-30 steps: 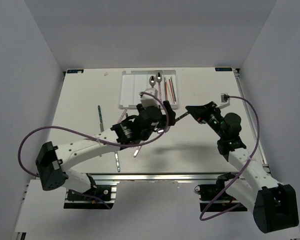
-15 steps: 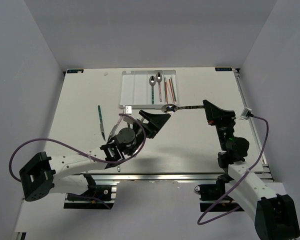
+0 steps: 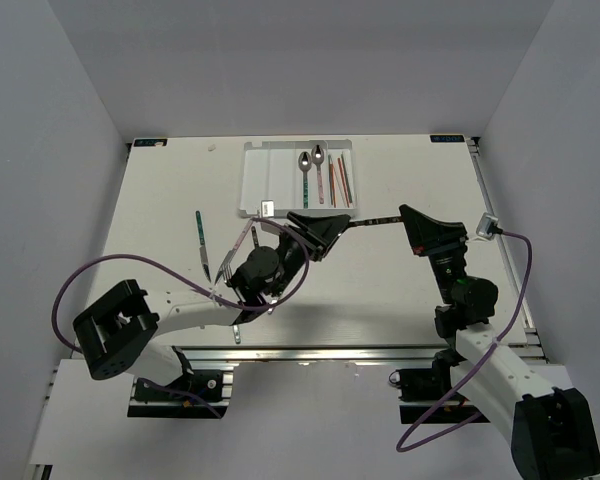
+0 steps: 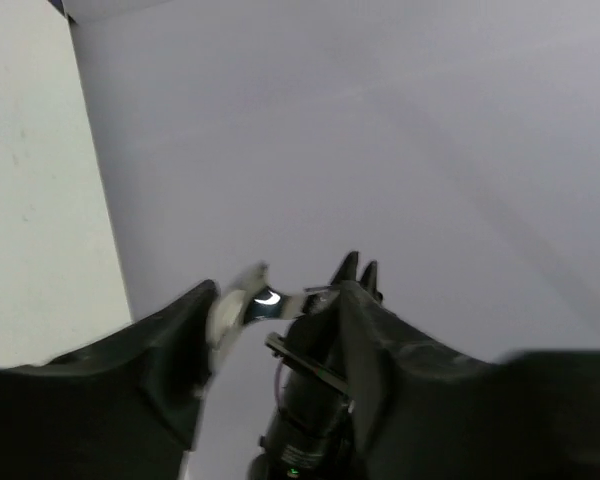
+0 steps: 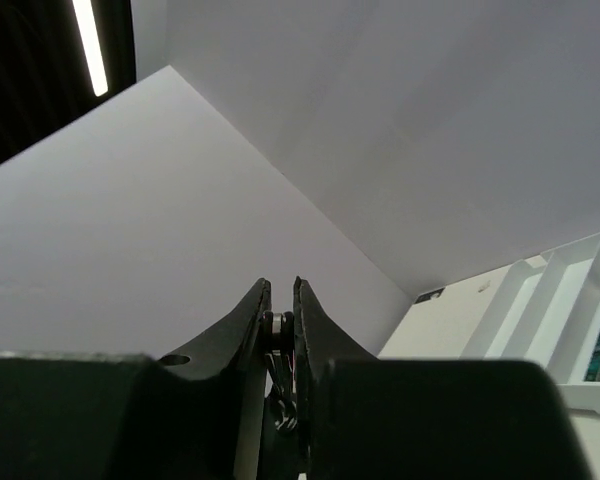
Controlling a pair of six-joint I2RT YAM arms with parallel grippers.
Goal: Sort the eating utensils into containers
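The right gripper [image 5: 280, 287] was found clamped on the handle of a spoon [image 3: 373, 220]. The left gripper [image 4: 277, 292] was observed spread apart around the spoon's bowl.

We reach our left arm forward and rightward, its left hand [image 3: 318, 222] spread wide open. We keep our right arm bent, right hand [image 3: 406, 214] pointing left, fingers [image 5: 252, 315] pinched nearly together.
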